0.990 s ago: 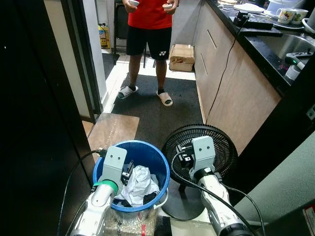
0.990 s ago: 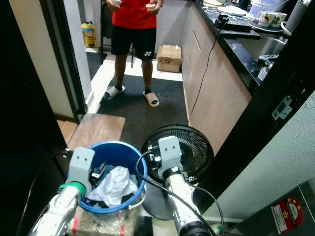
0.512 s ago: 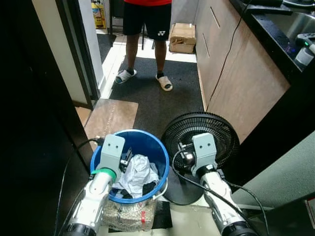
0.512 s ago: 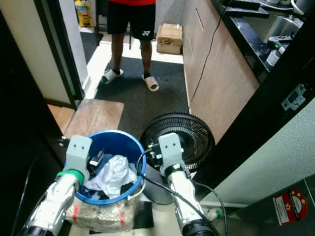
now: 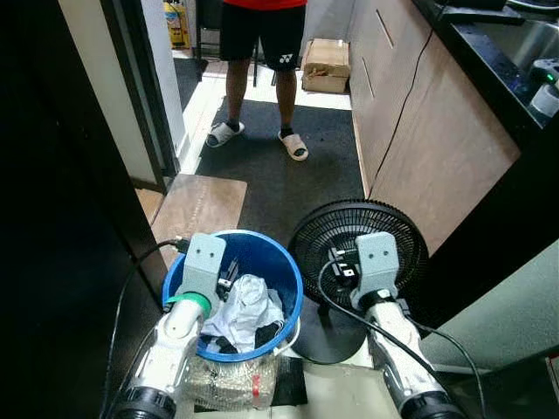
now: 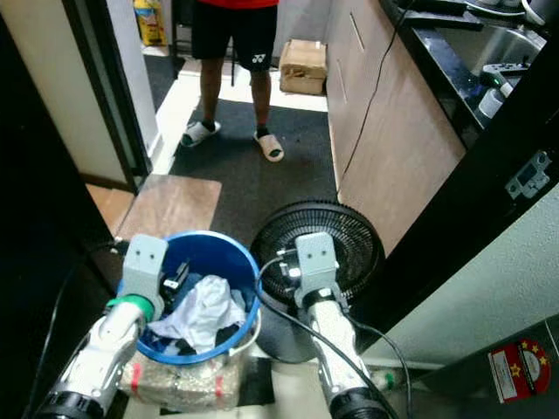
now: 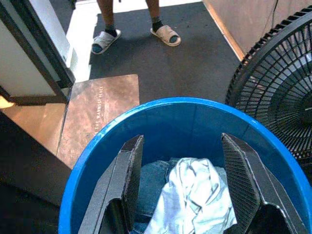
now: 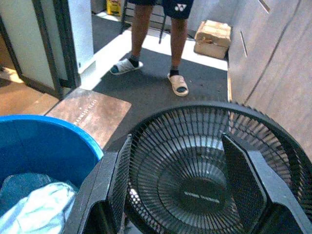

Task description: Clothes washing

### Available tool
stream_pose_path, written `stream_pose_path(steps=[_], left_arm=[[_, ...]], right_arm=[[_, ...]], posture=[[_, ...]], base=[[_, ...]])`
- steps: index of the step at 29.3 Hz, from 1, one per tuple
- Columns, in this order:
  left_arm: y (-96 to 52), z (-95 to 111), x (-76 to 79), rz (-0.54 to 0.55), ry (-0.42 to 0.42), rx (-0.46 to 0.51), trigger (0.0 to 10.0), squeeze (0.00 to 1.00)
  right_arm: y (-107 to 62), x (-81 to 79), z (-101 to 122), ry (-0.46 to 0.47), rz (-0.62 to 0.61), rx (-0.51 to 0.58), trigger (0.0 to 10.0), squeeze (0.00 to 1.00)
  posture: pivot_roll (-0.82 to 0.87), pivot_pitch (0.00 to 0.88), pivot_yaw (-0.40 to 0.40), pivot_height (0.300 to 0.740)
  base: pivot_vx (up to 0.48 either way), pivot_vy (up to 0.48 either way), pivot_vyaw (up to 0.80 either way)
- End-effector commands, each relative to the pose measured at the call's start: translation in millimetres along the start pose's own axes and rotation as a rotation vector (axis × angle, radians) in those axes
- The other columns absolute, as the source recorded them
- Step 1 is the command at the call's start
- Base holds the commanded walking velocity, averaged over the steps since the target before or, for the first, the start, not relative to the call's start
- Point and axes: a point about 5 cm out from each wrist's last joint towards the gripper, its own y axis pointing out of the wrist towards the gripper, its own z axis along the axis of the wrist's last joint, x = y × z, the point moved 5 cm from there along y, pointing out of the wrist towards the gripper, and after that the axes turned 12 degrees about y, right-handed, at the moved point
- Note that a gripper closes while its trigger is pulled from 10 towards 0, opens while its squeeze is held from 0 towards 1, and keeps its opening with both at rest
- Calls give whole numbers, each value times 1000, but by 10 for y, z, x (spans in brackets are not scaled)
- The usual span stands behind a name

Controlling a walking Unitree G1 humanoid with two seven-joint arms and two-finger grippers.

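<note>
Clothes [image 5: 242,310] unmoved in bucket [image 5: 273,260]; right gripper [image 8: 178,180] shifted right.

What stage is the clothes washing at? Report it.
Done: clothes are gathered in the blue bucket. In hand: nothing; the left hand is open above the white garment, and the right hand is open over the floor fan. Left: gripping the load and all the washing.

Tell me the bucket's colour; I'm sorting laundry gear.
Blue. The bucket shows best in the left wrist view.
</note>
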Motion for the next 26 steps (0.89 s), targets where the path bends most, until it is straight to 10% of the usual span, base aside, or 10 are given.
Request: stream_pose_path(steps=[1, 26], left_arm=[[-13, -70, 24, -10, 0, -20, 10000, 0], [-23, -44, 47, 4, -9, -1, 10000, 0]], right_arm=[[-34, 42, -57, 4, -18, -23, 10000, 0], [83, 16, 134, -8, 7, 25, 10000, 0]], posture=[[35, 72, 14, 710], [67, 36, -17, 635]], base=[[0, 0, 0], [0, 0, 0]])
